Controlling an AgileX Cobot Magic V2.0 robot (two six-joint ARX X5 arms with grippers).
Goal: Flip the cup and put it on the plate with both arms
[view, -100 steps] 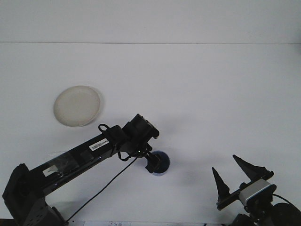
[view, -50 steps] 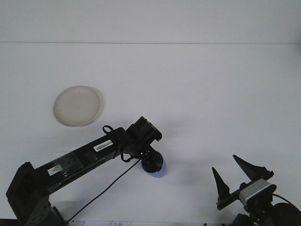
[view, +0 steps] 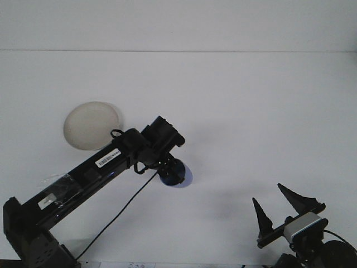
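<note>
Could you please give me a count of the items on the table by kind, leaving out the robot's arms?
Round white plates: 1
Small blue cups: 1, at the left gripper
Total: 2

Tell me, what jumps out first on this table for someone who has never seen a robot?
The long black left arm cuts diagonally across the white table from the lower left, its left gripper closed on a small blue cup near the centre. Just beyond it, at left, lies a round white plate. In the lower right corner the right gripper waits, its pointed black fingers spread apart.
</note>
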